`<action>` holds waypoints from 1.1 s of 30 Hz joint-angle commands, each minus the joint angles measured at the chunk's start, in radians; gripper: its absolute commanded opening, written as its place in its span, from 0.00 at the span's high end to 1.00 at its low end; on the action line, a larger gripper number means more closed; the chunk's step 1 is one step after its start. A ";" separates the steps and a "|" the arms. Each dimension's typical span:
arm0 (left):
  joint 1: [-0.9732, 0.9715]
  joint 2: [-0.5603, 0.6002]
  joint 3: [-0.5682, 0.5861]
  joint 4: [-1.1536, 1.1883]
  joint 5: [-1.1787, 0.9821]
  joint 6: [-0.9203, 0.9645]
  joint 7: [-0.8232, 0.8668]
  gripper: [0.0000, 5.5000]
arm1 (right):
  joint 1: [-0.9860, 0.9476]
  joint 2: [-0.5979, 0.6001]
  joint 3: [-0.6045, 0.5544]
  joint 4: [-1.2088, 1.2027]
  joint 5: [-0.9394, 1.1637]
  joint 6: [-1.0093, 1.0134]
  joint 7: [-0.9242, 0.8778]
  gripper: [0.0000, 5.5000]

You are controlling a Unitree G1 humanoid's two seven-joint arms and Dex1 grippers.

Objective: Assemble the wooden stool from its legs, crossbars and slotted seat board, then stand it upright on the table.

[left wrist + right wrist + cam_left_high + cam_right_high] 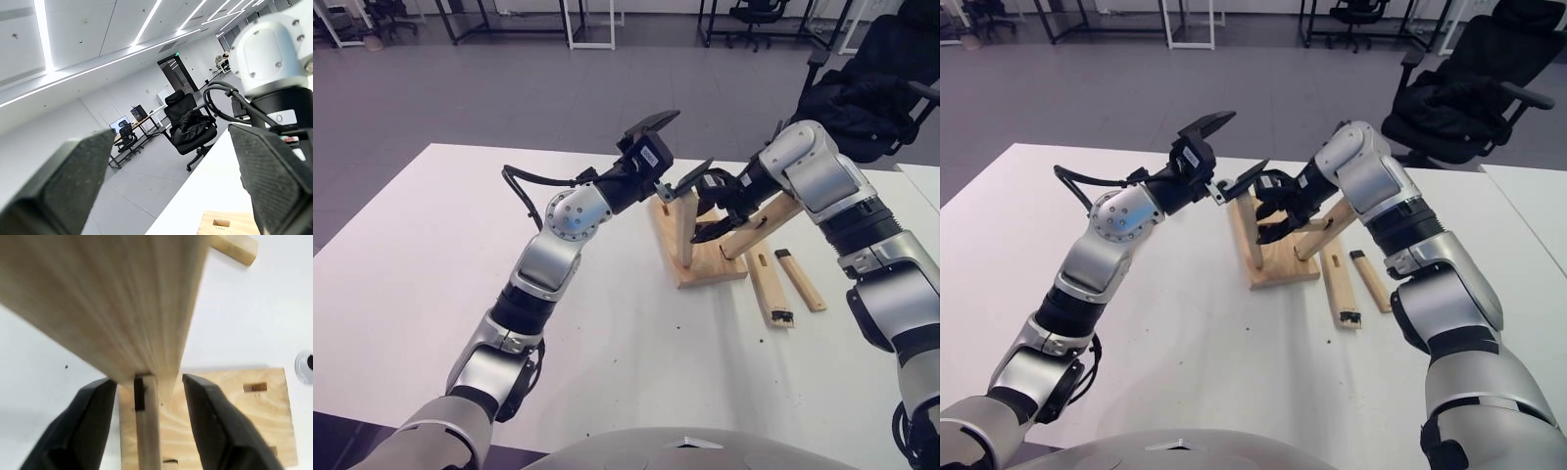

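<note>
The seat board [705, 266] lies flat on the counter [431, 255], slots up. One leg [684, 230] stands upright in it. A second leg [759, 227] has its lower end at the board but leans, and its long axis runs from the board up and outward toward the robot's right side.

The right hand [703, 211] is the nearer one. It sits close beside the leaning leg, between the two legs, and it is open. In the right wrist view its fingers [93, 423] stand on each side of a narrow piece of wood, with a gap on both sides, so nothing is gripped. I cannot tell for certain which leg this piece is.

The left hand [690, 142] hovers over the top of the upright leg, also wide open and holding nothing.

Two loose bars [770, 290] lie on the counter just to the right of the board, well apart from the left hand.

I judge that the coming move turns on the lean. The leaning leg must be brought upright over its slot, and the right hand is better placed for this.
</note>
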 commanded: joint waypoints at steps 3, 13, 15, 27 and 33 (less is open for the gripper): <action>0.077 0.015 0.008 -0.025 -0.007 0.151 -0.031 0.23 | -0.068 -0.152 -0.227 -0.241 0.085 0.026 -0.015 0.56; 0.123 0.028 0.079 -0.073 -0.016 0.222 -0.024 0.23 | 0.247 -0.196 -0.535 -0.465 0.264 0.273 -0.312 0.56; 0.130 0.026 0.081 -0.070 -0.015 0.223 -0.024 0.23 | 0.242 -0.138 -0.537 -0.426 0.231 0.268 -0.448 0.56; 0.174 -0.019 0.072 -0.079 -0.009 0.243 0.008 0.23 | 0.626 0.267 -0.287 -0.170 0.018 0.276 -1.057 0.56; 0.155 -0.050 0.074 -0.054 0.001 0.235 0.027 0.23 | 0.472 0.346 -0.420 -0.288 0.109 0.171 -1.171 0.56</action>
